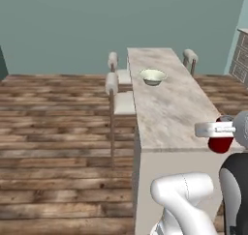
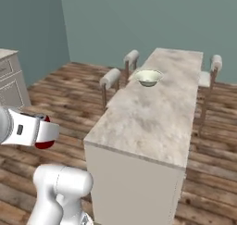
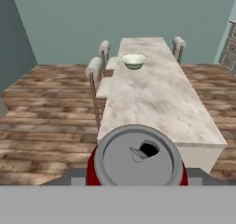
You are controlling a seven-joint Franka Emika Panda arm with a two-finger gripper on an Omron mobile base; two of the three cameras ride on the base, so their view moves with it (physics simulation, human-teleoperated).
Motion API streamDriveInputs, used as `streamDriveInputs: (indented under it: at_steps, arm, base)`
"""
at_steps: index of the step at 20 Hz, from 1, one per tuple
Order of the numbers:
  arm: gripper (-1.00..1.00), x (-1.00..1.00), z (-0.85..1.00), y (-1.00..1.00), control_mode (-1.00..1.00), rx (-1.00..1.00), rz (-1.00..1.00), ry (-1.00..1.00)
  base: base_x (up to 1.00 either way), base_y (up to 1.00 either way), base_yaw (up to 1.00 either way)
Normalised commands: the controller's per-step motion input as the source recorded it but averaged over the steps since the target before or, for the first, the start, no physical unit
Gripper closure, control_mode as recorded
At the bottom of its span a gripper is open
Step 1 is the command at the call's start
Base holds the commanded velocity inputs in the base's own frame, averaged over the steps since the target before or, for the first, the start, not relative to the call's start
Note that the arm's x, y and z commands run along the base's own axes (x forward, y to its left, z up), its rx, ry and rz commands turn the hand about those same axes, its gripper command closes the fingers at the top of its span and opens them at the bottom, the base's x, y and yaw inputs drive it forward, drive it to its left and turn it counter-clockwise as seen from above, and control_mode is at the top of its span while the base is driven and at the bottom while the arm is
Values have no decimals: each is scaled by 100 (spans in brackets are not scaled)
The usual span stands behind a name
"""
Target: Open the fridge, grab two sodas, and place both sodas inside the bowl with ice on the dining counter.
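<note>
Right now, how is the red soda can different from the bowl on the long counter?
The soda can is red with a grey lid; the bowl is pale cream-green. The soda can is a small cylinder, while the bowl is wide and shallow. The soda can is held in the gripper at the near end of the dining counter; the bowl rests on the counter farther along. Both are round.

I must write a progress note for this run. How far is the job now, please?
Done: one soda has been fetched; the gripper is shut on it, short of the near end of the dining counter.
In hand: carrying it toward the bowl, which sits toward the counter's far end.
Left: no can shows in the bowl, so this soda must go in, and the second soda is not in these views.
</note>
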Motion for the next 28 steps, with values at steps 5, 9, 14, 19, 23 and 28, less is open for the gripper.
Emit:
streamDriveInputs:
  at_steps: [5, 9, 14, 19, 23, 28]
  arm:
    - [100, 0, 0, 0, 100, 0, 0, 0]
    - [100, 0, 0, 0, 100, 0, 0, 0]
    - [100, 0, 0, 0, 100, 0, 0, 0]
    - [100, 0, 0, 0, 100, 0, 0, 0]
    - [100, 0, 0, 0, 100, 0, 0, 0]
    - [100, 0, 0, 0, 100, 0, 0, 0]
  base:
    - [68, 96, -3]
    - [61, 94, -15]
    - [57, 91, -27]
    - [48, 81, -45]
    - [58, 70, -50]
    - [67, 68, -50]
